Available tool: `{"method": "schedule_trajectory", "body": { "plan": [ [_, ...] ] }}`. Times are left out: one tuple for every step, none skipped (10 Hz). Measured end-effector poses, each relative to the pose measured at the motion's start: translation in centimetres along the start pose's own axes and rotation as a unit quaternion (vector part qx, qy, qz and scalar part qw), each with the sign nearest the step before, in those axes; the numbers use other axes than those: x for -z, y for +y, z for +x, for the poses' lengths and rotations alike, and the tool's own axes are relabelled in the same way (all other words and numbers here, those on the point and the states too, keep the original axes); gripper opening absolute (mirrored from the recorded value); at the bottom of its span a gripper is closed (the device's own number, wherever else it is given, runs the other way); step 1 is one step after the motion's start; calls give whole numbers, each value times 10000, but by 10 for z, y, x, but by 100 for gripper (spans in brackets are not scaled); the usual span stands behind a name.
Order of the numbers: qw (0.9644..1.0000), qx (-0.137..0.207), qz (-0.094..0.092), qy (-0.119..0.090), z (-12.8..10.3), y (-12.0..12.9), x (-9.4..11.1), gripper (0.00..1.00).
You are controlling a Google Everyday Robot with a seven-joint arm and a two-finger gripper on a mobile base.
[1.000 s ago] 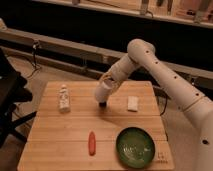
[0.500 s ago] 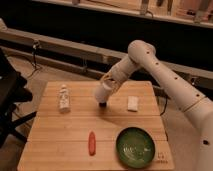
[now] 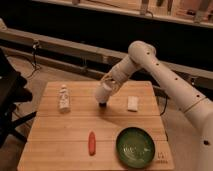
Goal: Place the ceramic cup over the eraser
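1. Leftmost, a small pale bottle (image 3: 63,97) stood upright on the wooden surface (image 3: 60,135), well apart from the work.
2. A red-orange stick (image 3: 92,142) lay flat nearer the front edge, between the bottle and the green plate.
3. At centre, the ceramic cup (image 3: 103,92) was mouth-down at the hand (image 3: 108,84), tilted a little, directly above the eraser (image 3: 102,104). The eraser showed as a small black block poking out below the cup's rim; whether the rim already touched the surface could not be told.
4. The hand was letting go of the cup at its upper end, with the arm reaching in from the right.
5. Judgement: the step in hand was the release. To do it well, level the cup so its rim meets the surface all round, keep the eraser centred inside the mouth, and open the hand slowly; a tilted rim could catch the block and tip it.
6. Release only once the cup sits flat, then lift straight up.
7. Further right lay a flat white piece (image 3: 132,103), near the cup but clear of it.
8. A green plate (image 3: 135,147) sat at front right.
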Motion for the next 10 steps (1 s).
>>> {"method": "schedule_trajectory", "body": {
  "plan": [
    [10000, -7, 0, 0, 0, 1, 0, 55],
    [10000, -10, 2, 6, 1, 1, -1, 55],
    [10000, -14, 6, 6, 1, 1, 0, 55],
    [10000, -22, 6, 6, 2, 2, -1, 55],
    [10000, -28, 7, 9, 2, 3, -1, 55],
    [10000, -36, 10, 11, 3, 3, -1, 55],
    [10000, -39, 13, 9, 3, 3, -1, 55],
    [10000, -44, 14, 11, 3, 4, -1, 55],
    [10000, -51, 16, 13, 4, 5, -2, 55],
    [10000, -56, 19, 15, 4, 5, -2, 55]
  ]
}}
